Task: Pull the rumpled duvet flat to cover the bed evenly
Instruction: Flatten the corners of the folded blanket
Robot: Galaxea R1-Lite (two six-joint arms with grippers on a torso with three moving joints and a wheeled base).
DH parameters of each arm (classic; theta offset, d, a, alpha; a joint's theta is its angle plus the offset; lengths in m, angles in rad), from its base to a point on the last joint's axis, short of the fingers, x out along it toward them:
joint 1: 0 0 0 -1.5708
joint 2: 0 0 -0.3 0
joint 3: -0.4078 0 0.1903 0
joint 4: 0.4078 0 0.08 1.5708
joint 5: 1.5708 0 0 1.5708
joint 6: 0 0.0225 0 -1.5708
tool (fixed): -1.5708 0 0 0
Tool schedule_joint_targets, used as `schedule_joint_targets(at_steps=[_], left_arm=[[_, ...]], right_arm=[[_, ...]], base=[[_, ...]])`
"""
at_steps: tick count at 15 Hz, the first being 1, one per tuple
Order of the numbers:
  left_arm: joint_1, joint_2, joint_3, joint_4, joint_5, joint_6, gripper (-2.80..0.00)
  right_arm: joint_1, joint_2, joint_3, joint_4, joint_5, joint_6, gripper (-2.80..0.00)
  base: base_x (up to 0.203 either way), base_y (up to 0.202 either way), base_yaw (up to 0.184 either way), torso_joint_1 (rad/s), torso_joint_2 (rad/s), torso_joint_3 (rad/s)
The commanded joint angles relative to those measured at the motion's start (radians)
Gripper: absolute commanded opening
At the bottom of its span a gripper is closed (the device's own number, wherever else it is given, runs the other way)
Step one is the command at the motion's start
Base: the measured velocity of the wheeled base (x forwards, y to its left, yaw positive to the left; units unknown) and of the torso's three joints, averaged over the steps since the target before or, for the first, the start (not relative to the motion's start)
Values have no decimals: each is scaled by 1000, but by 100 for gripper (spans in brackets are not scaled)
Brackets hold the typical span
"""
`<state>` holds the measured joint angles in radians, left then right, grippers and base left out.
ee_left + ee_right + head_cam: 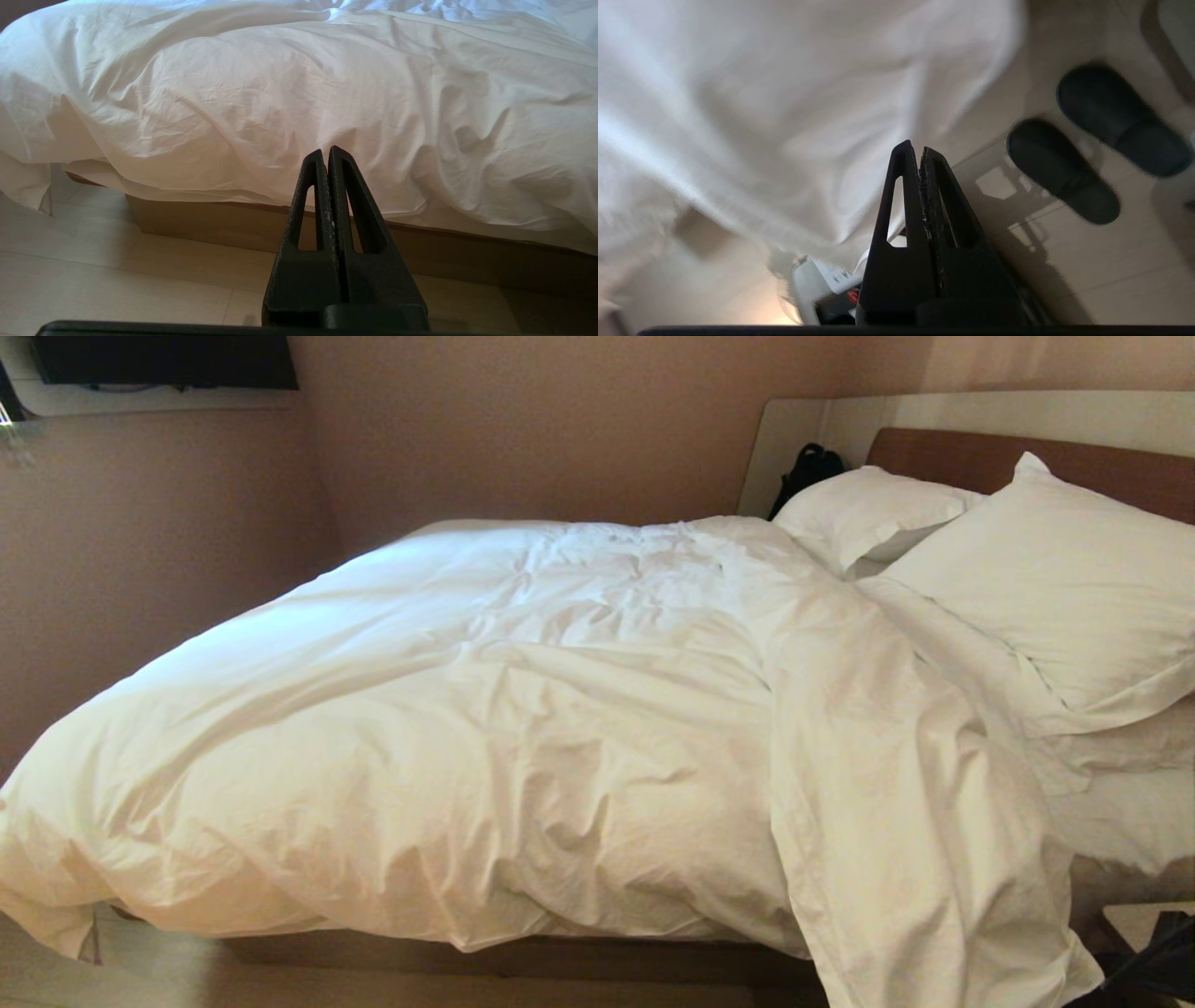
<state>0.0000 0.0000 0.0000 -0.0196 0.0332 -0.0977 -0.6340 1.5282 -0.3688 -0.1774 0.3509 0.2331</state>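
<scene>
The duvet (523, 728) is white and puffy. It lies rumpled over most of the bed (560, 957), with a long fold (896, 821) bunched near the pillows and hanging over the near side. In the left wrist view my left gripper (325, 151) is shut and empty. It hangs low in front of the duvet's (289, 102) drooping edge, just above the brown bed base (210, 224) and apart from the cloth. My right gripper (915, 148) is shut on a corner of the duvet. It points down beside the hanging duvet (761, 121), over the floor.
Two white pillows (1055, 588) (864, 513) lie against the brown headboard (1102, 467), with a black bag (808, 471) beside it. Two dark slippers (1062, 170) (1122, 119) lie on the tiled floor near the right gripper. A wall runs along the bed's far side.
</scene>
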Motion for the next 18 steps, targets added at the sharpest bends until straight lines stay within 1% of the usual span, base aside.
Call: schedule_joint_targets(at_steps=[1, 3, 4, 5, 9, 11, 13, 15, 16, 17, 18], left_arm=[[0, 0, 0, 0, 1, -2, -280], [0, 0, 0, 0, 1, -1, -280], [0, 0, 0, 0, 1, -1, -280], [0, 0, 0, 0, 1, -1, -280], [0, 0, 0, 0, 1, -1, -280], [0, 0, 0, 0, 1, -1, -280], [0, 0, 0, 0, 1, -1, -280], [0, 0, 0, 0, 1, -2, -280], [0, 0, 0, 0, 1, -1, -280], [0, 0, 0, 0, 1, -1, -280], [0, 0, 0, 0, 1, -1, -280]], right_arm=[[-85, 94, -5, -4, 136, -250, -280], [-129, 165, -8, -5, 146, -334, -280], [-145, 190, -8, -6, 148, -353, -241], [-151, 213, -9, -16, 148, -366, 0], [-198, 315, -7, -144, 147, -455, 0], [-214, 366, -5, -213, 149, -459, 0], [-227, 409, -8, -227, 153, -451, 0], [-235, 426, -38, -231, 193, -457, 0], [-257, 425, -48, -233, 211, -475, 0], [-277, 425, -60, -234, 223, -537, 0], [-304, 428, -79, -238, 232, -622, 0]], base=[[0, 0, 0, 0, 0, 0], [0, 0, 0, 0, 0, 0], [0, 0, 0, 0, 0, 0], [0, 0, 0, 0, 0, 0], [0, 0, 0, 0, 0, 0], [0, 0, 0, 0, 0, 0], [0, 0, 0, 0, 0, 0], [0, 0, 0, 0, 0, 0], [0, 0, 0, 0, 0, 0], [0, 0, 0, 0, 0, 0], [0, 0, 0, 0, 0, 0]])
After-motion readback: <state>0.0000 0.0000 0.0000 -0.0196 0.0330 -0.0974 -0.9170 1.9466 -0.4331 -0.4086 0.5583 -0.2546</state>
